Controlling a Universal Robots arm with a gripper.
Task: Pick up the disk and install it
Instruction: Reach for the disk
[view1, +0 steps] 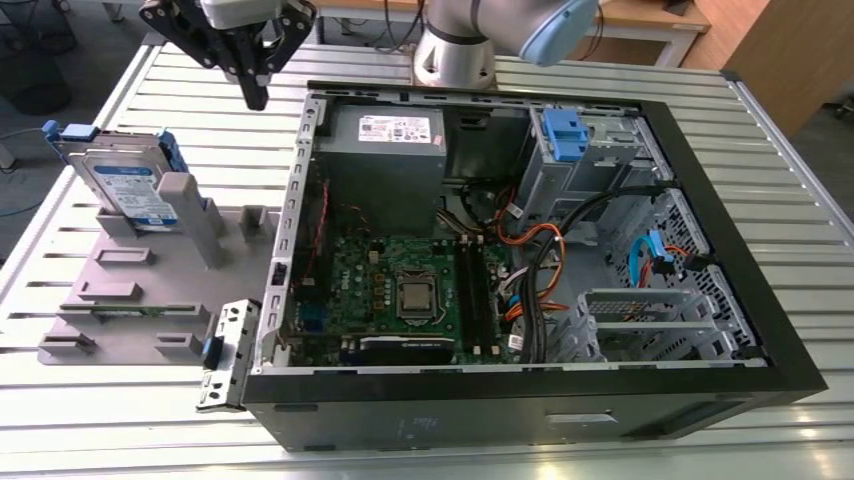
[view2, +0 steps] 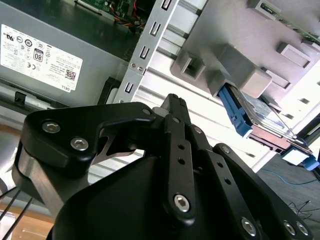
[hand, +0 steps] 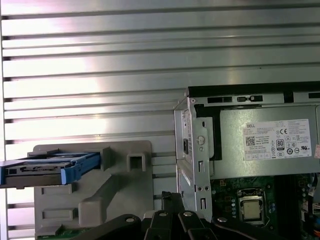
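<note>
Silver metal framed in blue plastic: one disk (view1: 127, 185), standing on edge and leaning a little, in a slot of one grey moulded fixture (view1: 134, 300). Reading the exterior view as a clock face, I place the disk at ten o'clock. The fixture runs from there down towards eight o'clock on the slatted aluminium table (view1: 107, 420). In both wrist views the disk (hand: 50, 167) (view2: 260, 112) sits in the fixture with its blue carrier end jutting past the grey edge.

One arm, one gripper (view1: 254, 95). I find it at eleven o'clock, hovering above the table between the disk and the far corner of the case, well apart from the disk and touching nothing. Its jaws are clenched together to a single tip, with nothing between them. The second wrist view (view2: 173, 102) and the first wrist view (hand: 172, 197) both confirm this.

One open computer case (view1: 747, 330) lies on its side from the centre out to four o'clock. Inside I count one grey power supply box (view1: 387, 135) at twelve o'clock, one blue-handled drive cage (view1: 567, 140) at one o'clock, and one green motherboard (view1: 400, 290) at centre. One loose grey metal bracket (view1: 224, 355) with a blue tab lies at eight o'clock, just beside the case's near corner.
</note>
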